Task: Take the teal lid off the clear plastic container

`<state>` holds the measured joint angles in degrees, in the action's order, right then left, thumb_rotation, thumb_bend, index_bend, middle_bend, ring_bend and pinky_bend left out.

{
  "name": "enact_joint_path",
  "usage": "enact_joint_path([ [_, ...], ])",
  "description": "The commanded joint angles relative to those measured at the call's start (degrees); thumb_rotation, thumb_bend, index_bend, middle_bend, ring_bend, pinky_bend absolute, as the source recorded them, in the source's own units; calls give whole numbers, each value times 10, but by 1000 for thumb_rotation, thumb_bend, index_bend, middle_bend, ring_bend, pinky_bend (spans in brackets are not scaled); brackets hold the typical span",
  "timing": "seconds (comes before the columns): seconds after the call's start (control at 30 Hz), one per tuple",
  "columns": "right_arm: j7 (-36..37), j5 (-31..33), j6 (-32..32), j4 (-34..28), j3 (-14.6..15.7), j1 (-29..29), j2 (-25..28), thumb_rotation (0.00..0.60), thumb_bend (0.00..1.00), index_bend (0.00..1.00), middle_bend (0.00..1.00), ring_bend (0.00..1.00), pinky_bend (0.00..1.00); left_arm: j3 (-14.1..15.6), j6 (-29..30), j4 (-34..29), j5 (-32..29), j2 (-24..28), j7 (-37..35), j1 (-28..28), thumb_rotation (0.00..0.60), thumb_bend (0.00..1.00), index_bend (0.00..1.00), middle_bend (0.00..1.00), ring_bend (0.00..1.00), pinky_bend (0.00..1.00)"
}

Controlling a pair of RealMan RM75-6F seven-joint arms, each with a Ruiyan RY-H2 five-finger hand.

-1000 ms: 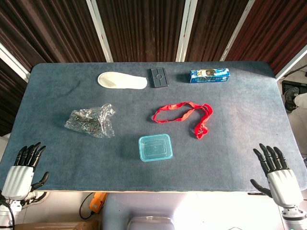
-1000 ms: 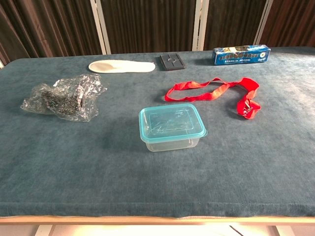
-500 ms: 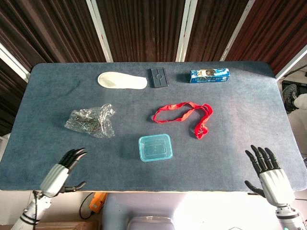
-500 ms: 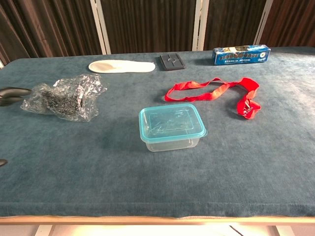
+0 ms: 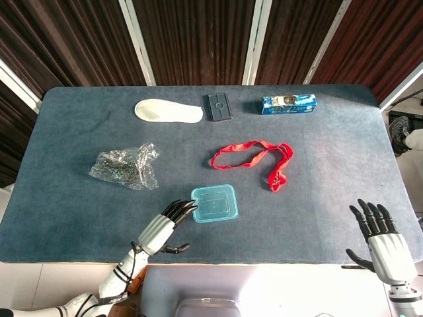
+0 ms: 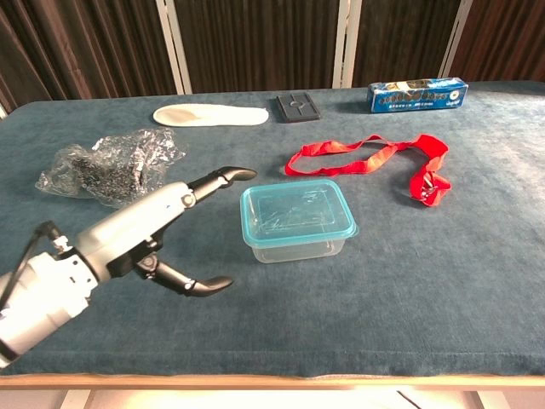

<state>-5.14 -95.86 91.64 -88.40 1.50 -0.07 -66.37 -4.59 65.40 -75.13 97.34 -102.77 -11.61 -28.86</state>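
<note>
Teal lid [image 6: 298, 210]: rectangular, rounded corners, translucent, raised rim around a flat centre panel. Seated flat and closed on its container. Clear plastic container [image 6: 300, 248]: shallow rectangular tub, see-through walls, nothing visible inside. Upright on the blue table [image 6: 409, 290], near the front edge, slightly right of centre, long side facing the front.

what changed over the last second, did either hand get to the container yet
The left hand swung in from the table's near left corner toward the middle and now sits open just left of the clear plastic container, fingertips close to the teal lid but not gripping it. The right hand stayed open at the near right corner. The lid is still on; nothing on the table moved.
</note>
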Motion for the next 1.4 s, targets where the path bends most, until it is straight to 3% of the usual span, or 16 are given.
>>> enact_joint_path([
  [0.03,4,1,-1,-4,0,-1,5,600,278,0,0,0,0,-32,-24,55,-37,-52,56,-28,600,218,0,0,0,0],
  [0.23,23,-4,-6,-7,6,0,16,600,278,0,0,0,0,-41,-52,76,-74,-72,86,-48,600,221,0,0,0,0],
  [0.57,38,-17,-21,-15,18,4,30,600,279,0,0,0,0,-62,-50,107,-106,-108,132,-74,600,219,0,0,0,0],
  [1.17,57,-15,-19,-15,16,4,38,600,278,0,0,0,0,-79,-115,141,-161,-132,98,-128,600,270,0,0,0,0],
  [1.3,55,-16,-19,-15,16,4,37,600,278,0,0,0,0,-80,-114,145,-165,-133,86,-131,600,301,22,73,1,48],
  [1.4,53,-16,-19,-15,16,4,36,600,278,0,0,0,0,-79,-111,147,-165,-135,77,-132,600,331,61,165,42,145],
])
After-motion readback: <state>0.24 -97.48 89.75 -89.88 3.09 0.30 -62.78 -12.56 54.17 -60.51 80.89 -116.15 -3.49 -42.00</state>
